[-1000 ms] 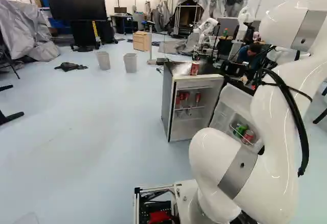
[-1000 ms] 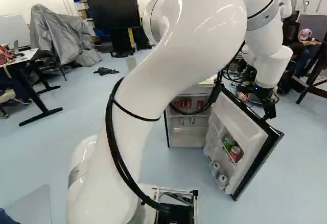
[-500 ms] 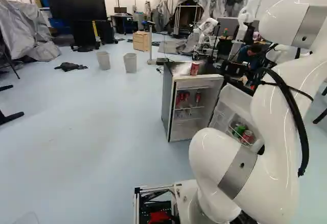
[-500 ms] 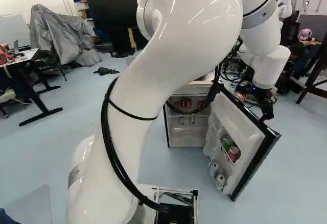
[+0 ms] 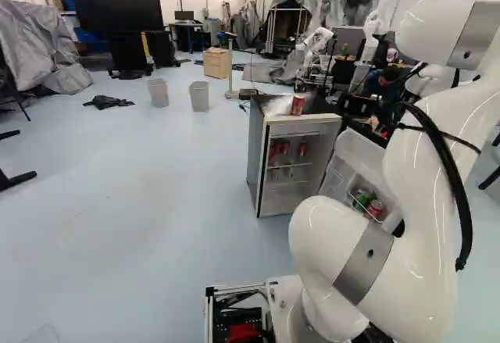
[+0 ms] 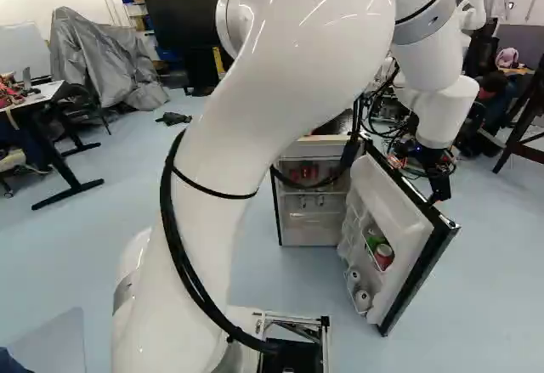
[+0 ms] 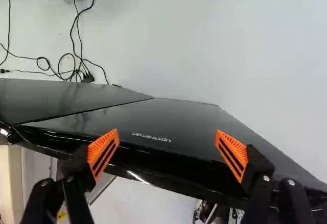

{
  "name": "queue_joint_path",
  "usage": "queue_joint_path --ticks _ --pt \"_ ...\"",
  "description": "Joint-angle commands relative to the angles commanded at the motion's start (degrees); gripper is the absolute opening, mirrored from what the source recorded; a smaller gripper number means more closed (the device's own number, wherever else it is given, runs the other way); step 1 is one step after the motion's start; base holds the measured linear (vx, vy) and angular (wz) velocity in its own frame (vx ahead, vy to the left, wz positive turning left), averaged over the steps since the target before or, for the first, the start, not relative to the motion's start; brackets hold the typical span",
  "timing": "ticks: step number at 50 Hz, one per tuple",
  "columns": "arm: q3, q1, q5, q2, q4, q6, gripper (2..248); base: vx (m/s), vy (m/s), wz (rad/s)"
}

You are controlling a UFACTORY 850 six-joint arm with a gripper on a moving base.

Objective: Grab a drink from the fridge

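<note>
Pale blue-grey floor [image 5: 141, 202] extends around the small fridge with a grey side and black top [image 5: 254, 148], whose cabinet keeps its place; the moving base also stays put. Compared with the earlier frames, the black-edged door with a white inner lining [image 6: 393, 211] stands swung slightly nearer the cabinet, and the white arm [image 6: 289, 76] is displaced in the same direction. The black gripper with orange pads [image 6: 439, 189] is over the door's upper edge, its two fingers wide apart with nothing clamped; contact with the door cannot be determined. In the wrist view, the black edge passes beneath the gripper from one finger's side to the other's, with floor visible beyond the outer face. Floor also lies between base and cabinet.

Count of drinks: one red can [image 5: 298, 105] upright on the fridge top; one green can [image 6: 374, 241] and one red-and-silver can [image 6: 384, 256] together in an upper door bin; two pale can-like items [image 6: 363, 299] in the bin below; and at least three red cans [image 5: 303, 148] on the cabinet's upper shelf. Two grey waste bins [image 5: 199, 96] stand beyond, side by side but apart.
</note>
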Motion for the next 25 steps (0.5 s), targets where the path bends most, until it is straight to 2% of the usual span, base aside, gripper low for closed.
queue_joint_path --ticks 25 --pt "2.8 0.3 -1.5 2.0 0.0 0.0 247 0.0 0.0 0.0"
